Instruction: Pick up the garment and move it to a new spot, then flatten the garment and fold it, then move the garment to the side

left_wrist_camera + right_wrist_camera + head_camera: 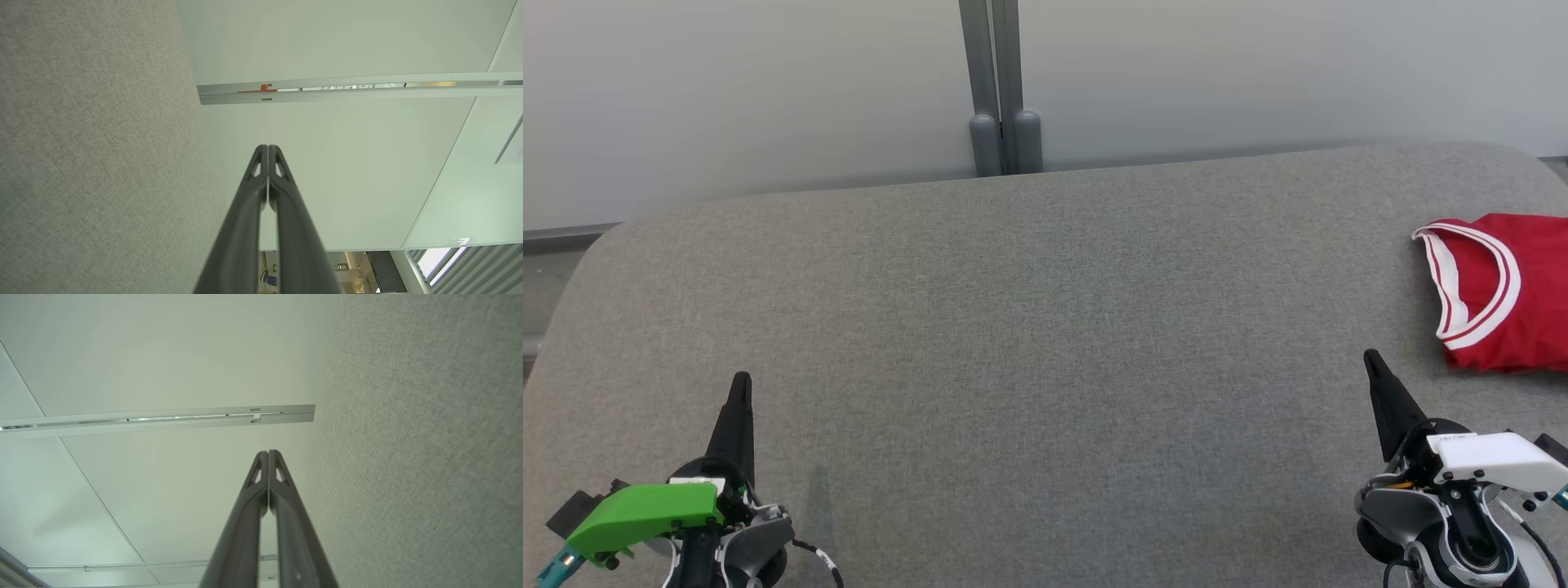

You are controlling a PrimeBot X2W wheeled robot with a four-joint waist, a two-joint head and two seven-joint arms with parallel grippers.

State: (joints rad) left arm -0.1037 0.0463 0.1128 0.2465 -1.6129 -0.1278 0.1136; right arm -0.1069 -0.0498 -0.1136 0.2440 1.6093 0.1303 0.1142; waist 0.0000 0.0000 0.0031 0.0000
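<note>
Head view: found red garment point(1523, 310) w/ white-striped neckline lying folded at far right edge of grey fabric surface point(1045, 327), partly cut off by frame. Noted left gripper point(740, 382) at lower left and right gripper point(1370, 358) at lower right, both over bare fabric, fingers pressed together, holding nothing (right one near garment, not touching). Left wrist view: saw left gripper point(267, 148) w/ tips closed tight, pale wall point(327, 41) beyond. Right wrist view: saw right gripper point(268, 452) likewise pressed together, nothing btw tips.

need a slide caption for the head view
Shut, empty left gripper and right gripper over the grey table; red garment lies at right.
</note>
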